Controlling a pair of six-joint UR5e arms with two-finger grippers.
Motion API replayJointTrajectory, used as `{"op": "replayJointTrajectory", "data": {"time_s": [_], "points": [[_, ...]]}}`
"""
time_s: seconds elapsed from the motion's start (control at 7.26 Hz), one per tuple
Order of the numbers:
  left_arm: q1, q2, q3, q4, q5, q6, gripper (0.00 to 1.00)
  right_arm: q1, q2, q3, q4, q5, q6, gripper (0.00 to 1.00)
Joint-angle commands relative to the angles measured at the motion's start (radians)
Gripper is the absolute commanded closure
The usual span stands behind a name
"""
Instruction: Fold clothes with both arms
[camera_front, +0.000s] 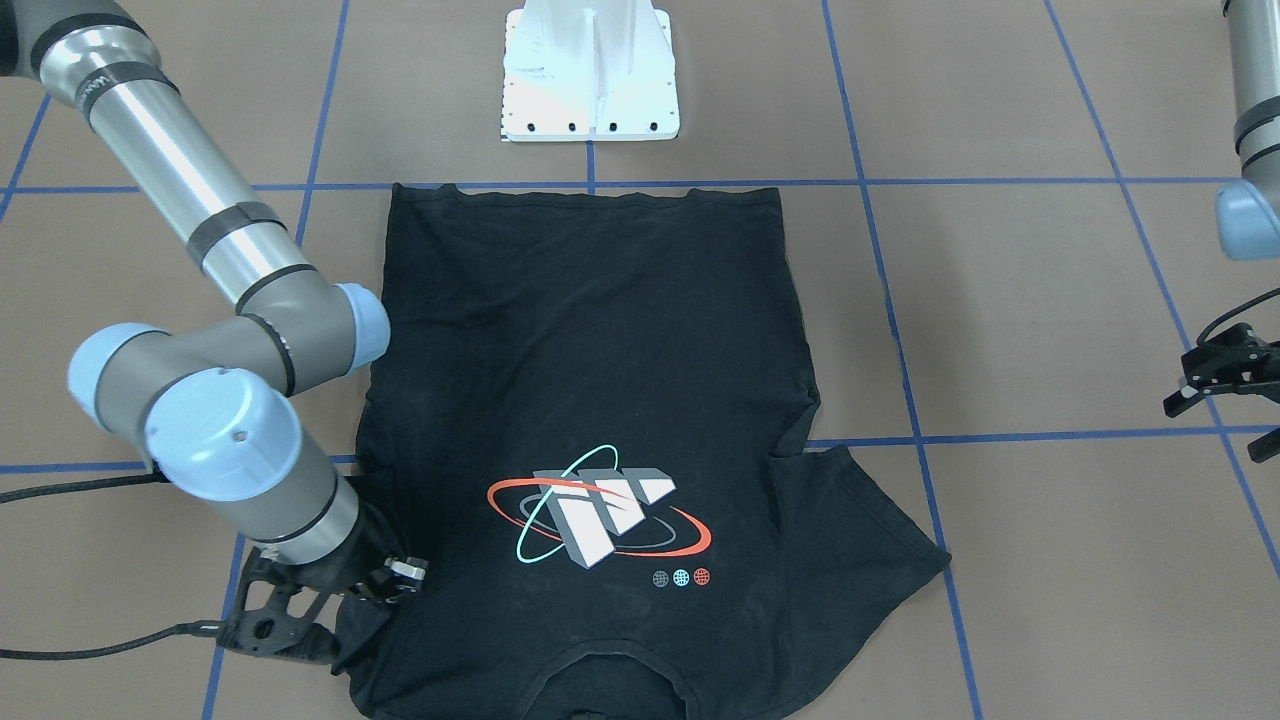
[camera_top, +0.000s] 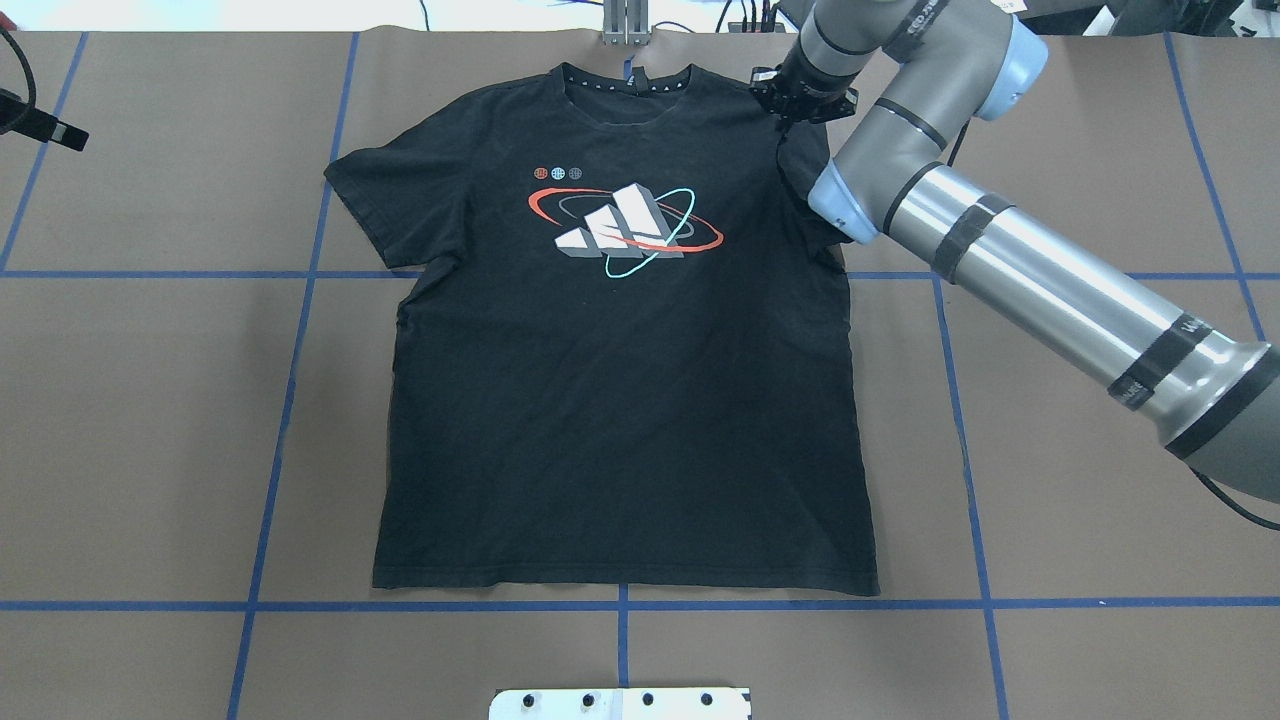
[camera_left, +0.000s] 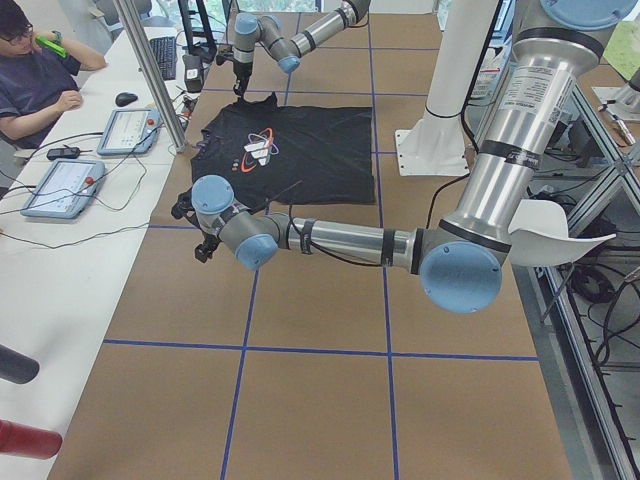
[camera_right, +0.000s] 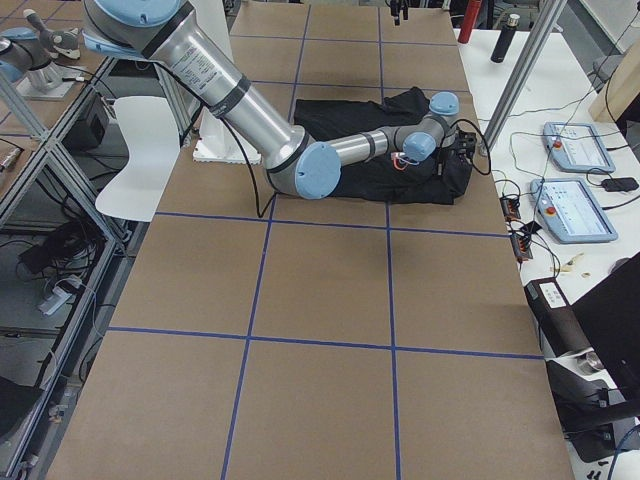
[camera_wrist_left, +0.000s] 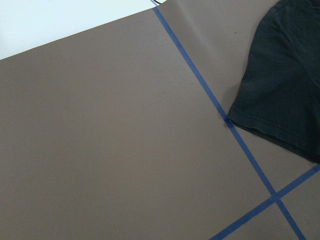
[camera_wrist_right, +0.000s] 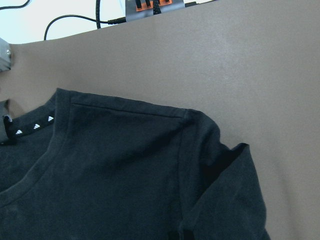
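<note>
Lying flat and logo-up on the brown table (camera_top: 150, 400), the black T-shirt (camera_top: 620, 400) is spread with its collar towards the far edge. The shoulder (camera_wrist_right: 220, 165) on the robot's right is bunched and pinched between the closed fingers of the right gripper (camera_front: 340, 630). The left gripper (camera_front: 1222, 420) is held well apart over bare table, its fingers spread and empty.

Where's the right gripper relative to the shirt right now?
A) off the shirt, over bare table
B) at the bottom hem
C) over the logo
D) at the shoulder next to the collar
D: in the overhead view the right gripper is at the T-shirt's shoulder beside the collar, well away from the logo and the hem.
</note>
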Motion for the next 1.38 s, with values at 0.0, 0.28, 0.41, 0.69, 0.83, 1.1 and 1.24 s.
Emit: {"op": "replayJointTrajectory", "data": {"time_s": [0.0, 0.28, 0.41, 0.69, 0.83, 1.1, 1.24], "points": [[0.0, 0.001, 0.0, -0.001, 0.0, 0.0, 0.0, -0.05, 0.038, -0.007, -0.005, -0.064, 0.05, 1.0], [0.0, 0.001, 0.0, -0.001, 0.0, 0.0, 0.0, -0.09, 0.046, -0.007, -0.003, -0.096, 0.053, 1.0], [0.0, 0.001, 0.0, -0.001, 0.0, 0.0, 0.0, -0.104, 0.045, -0.007, -0.003, -0.116, 0.053, 1.0], [0.0, 0.0, 0.0, -0.002, 0.0, 0.0, 0.0, -0.115, 0.045, -0.009, -0.002, -0.124, 0.051, 0.1], [0.0, 0.0, -0.003, -0.002, 0.0, 0.0, 0.0, -0.116, 0.046, -0.009, -0.002, -0.15, 0.07, 0.0], [0.012, -0.02, -0.018, -0.004, 0.002, -0.023, 0.0, -0.101, 0.063, 0.002, -0.017, -0.13, 0.055, 0.0], [0.061, -0.051, -0.014, -0.004, 0.005, -0.028, 0.0, -0.096, 0.065, 0.017, -0.075, -0.115, 0.044, 0.0]]}}
